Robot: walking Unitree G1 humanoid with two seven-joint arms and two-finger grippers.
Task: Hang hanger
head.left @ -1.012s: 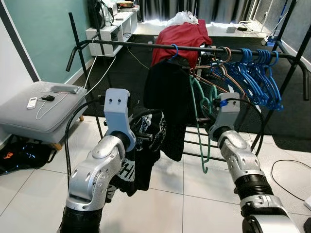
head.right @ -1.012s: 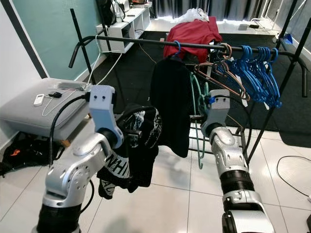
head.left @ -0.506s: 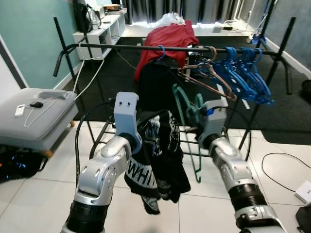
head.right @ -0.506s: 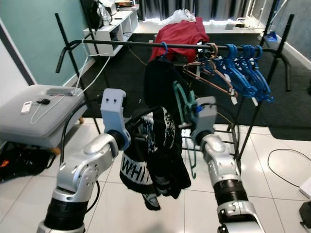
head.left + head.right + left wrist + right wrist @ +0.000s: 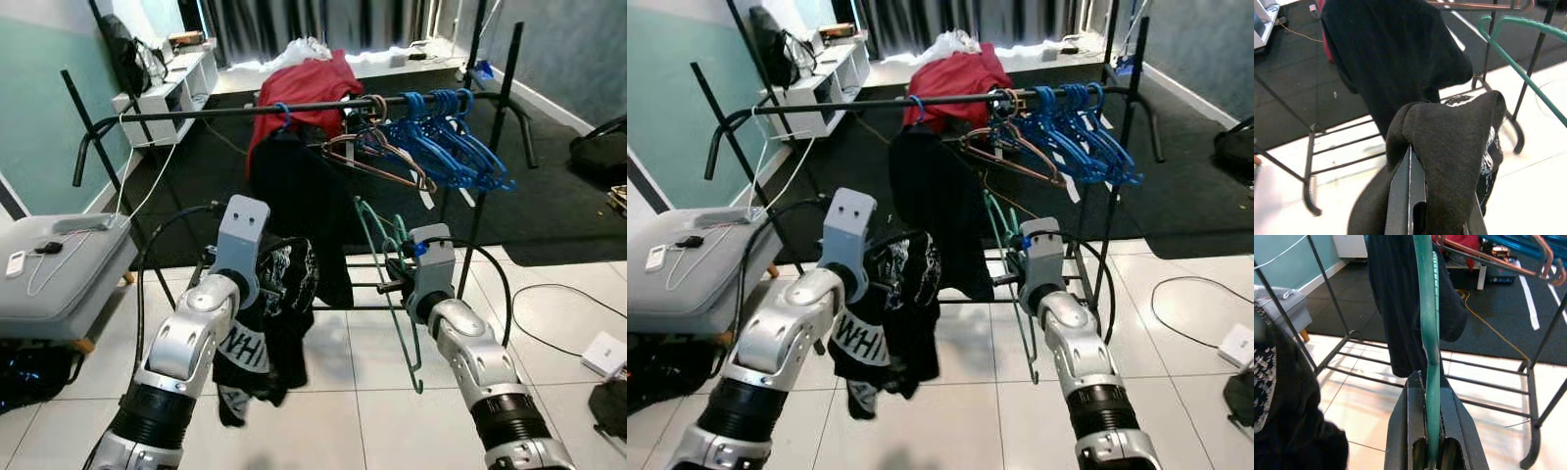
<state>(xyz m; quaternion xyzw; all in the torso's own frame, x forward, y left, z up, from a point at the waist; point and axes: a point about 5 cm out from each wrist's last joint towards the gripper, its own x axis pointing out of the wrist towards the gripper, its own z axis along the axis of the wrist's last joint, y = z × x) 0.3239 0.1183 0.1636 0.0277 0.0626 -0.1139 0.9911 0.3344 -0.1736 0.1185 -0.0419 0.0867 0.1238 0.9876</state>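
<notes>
My right gripper (image 5: 1426, 382) is shut on a green hanger (image 5: 1426, 323), which it holds upright in front of the clothes rack, below the black rail (image 5: 196, 111). A black garment with white print (image 5: 260, 343) hangs crumpled from my left gripper (image 5: 1410, 161), which is shut on it, left of the green hanger. The cloth covers the left fingertips. On the rail hang a black top (image 5: 294, 206) on a blue hanger, a red garment (image 5: 299, 83), copper hangers (image 5: 377, 162) and several blue hangers (image 5: 441, 127).
A grey padded stool (image 5: 59, 284) with small devices on it stands at the left. White shelves (image 5: 167, 83) stand behind the rack. A cable (image 5: 558, 313) and a white adapter (image 5: 602, 352) lie on the tiles at the right. The rack's lower bars (image 5: 1484, 382) cross ahead.
The whole view has swung, so the rack now sits further left in the picture. Both grippers keep their holds on the garment and the green hanger, still side by side before the rack.
</notes>
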